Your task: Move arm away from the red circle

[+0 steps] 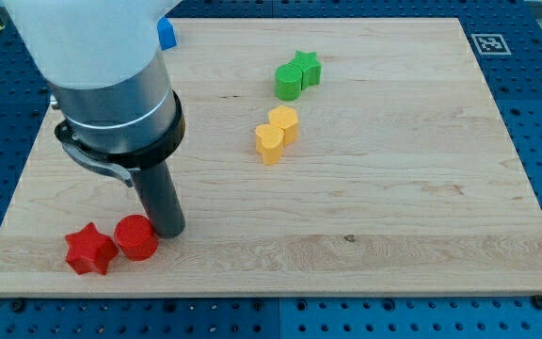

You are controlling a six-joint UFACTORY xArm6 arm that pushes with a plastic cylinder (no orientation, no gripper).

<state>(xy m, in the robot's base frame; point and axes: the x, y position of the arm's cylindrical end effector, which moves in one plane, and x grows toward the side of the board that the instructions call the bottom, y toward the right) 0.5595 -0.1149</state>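
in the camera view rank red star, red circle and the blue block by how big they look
1. red star, largest.
2. red circle, slightly smaller; both sit near the view's bottom, so closeness may flatter them.
3. blue block, smallest, but partly hidden behind the arm.

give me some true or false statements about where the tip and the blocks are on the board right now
1. My tip is right beside the red circle, on its right in the view. True.
2. The red star lies to the view's right of the red circle. False: it lies to its left.
3. The two yellow blocks sit touching each other near the board's middle. True.
4. The green blocks are at the view's bottom edge. False: they are near the top, above the yellow ones.
5. A blue block is partly hidden behind the arm. True.
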